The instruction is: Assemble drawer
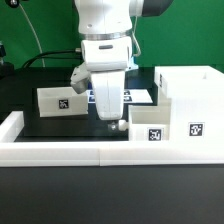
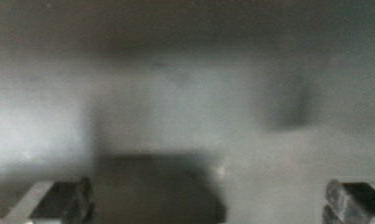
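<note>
Just past the front border rail (image 1: 60,152), your near tray (image 1: 152,128) sits beside the box housing (image 1: 190,95). Your gripper (image 1: 113,120) hangs just beside the tray, on the exterior view's left, fingers (image 2: 59,200) spread apart (wrist view blurred). The second tray (image 1: 60,100) lies farther back.

Large white plastic box housing (image 1: 192,95): is showing plain white, with a black-and-white square marker on its front.
Small white open-topped plastic tray (image 1: 58,100): is carrying a black-and-white square marker.
Second small white tray (image 1: 150,125): is bearing the same pattern.
Flat bench (image 1: 40,128): is showing black.
</note>
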Available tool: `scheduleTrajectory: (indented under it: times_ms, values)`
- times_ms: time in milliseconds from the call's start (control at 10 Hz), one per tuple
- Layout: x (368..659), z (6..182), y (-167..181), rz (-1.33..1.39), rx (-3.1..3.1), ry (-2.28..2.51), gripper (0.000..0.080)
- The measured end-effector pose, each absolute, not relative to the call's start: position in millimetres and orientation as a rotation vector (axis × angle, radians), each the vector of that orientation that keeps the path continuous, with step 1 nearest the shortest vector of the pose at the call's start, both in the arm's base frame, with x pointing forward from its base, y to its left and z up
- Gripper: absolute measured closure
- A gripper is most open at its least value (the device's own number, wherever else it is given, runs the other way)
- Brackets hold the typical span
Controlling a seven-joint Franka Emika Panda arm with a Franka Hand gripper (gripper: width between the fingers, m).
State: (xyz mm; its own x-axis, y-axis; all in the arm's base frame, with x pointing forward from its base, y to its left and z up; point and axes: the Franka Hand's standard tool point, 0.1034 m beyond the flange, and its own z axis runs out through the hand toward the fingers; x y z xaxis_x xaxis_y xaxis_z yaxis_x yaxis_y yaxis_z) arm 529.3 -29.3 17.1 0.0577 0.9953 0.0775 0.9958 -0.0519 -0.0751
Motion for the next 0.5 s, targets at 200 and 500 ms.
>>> scheduleTrajectory:
  times_ms: [200, 500]
  values:
    - [529.1, 16.8, -29.5, -0.007, -2.203, -2.084, 0.015]
    - [530.9, 17.1, -30.3, -0.014, -2.128, -2.165, 0.015]
